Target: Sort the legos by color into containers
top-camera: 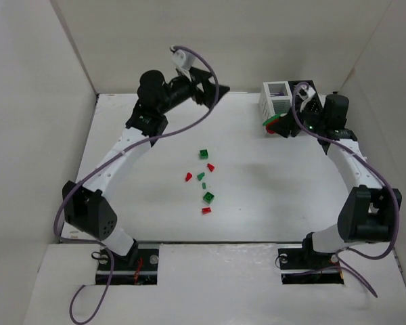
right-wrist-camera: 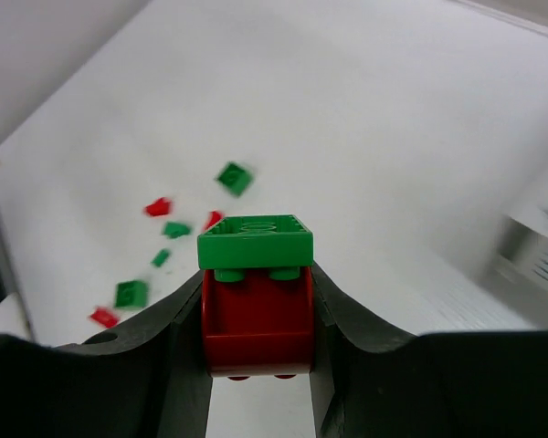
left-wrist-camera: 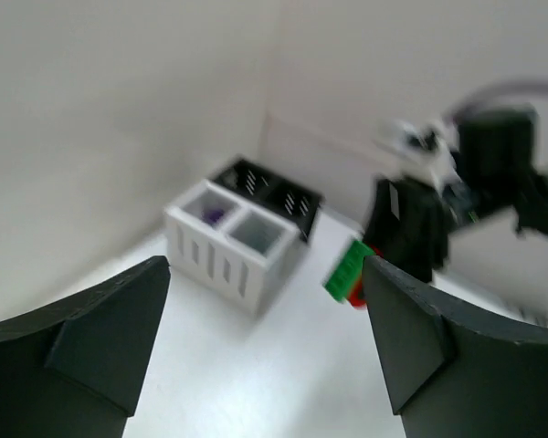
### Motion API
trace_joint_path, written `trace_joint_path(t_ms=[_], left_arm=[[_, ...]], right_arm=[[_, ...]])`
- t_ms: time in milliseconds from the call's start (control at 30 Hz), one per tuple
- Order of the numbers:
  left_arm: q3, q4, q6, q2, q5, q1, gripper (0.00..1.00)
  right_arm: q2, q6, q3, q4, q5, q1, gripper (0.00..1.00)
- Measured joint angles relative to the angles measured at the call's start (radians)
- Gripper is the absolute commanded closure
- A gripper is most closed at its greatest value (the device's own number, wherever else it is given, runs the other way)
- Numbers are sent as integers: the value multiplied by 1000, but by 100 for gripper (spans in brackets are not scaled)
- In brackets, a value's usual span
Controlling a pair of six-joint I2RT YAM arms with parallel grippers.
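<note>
At the middle, the left gripper (top-camera: pixel 213 88) is seen near the back of the table (top-camera: pixel 291 196), turned toward the right. In its own wrist view its jaws are spread wide: the dark fingers (left-wrist-camera: pixel 82 338) are set at either edge of the frame and nothing is held between them.

Toward the middle of the table, a loose scatter of legos (top-camera: pixel 201 176) is laid out, well apart from both grippers. Four green and three red pieces can be counted, with the farthest green piece (top-camera: pixel 204 154) at the back of the group and the nearest red piece (top-camera: pixel 206 210) at the front. The same seven are seen, somewhat blurred, beyond the right claw in the right wrist view.

Further right, at the back of the table, the white container (top-camera: pixel 276 100) and the black container (top-camera: pixel 303 89) are set touching side by side, the white one on the left. In the left wrist view a purple piece (left-wrist-camera: pixel 212 216) is seen inside the white container.

Just in front of the white container, the right gripper (top-camera: pixel 277 125) is clamped on a two-piece stack. In its wrist view the red brick (right-wrist-camera: pixel 256 319) is pinched between the two fingers, and the green brick (right-wrist-camera: pixel 256 242) is seated on top of it. The stack is outside both containers.
</note>
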Motion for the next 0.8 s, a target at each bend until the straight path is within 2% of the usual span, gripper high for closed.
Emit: trace_joint_path(t_ms=[67, 200, 300, 467, 700, 800], left_arm=[[-106, -56, 48, -64, 60, -36, 8], [-302, -137, 91, -112, 151, -90, 4], [-385, -187, 93, -114, 180, -87, 3], [-406, -208, 93, -119, 203, -78, 1], [-419, -178, 97, -164, 235, -73, 12], [-422, -153, 97, -169, 263, -73, 14]], right_arm=[[32, -27, 18, 9, -93, 57, 100], [52, -80, 35, 14, -219, 198, 100], [60, -105, 67, 18, -283, 294, 100], [102, -121, 116, 26, -352, 358, 100], [143, -125, 118, 20, -369, 388, 100], [143, -130, 123, 21, -371, 402, 100]])
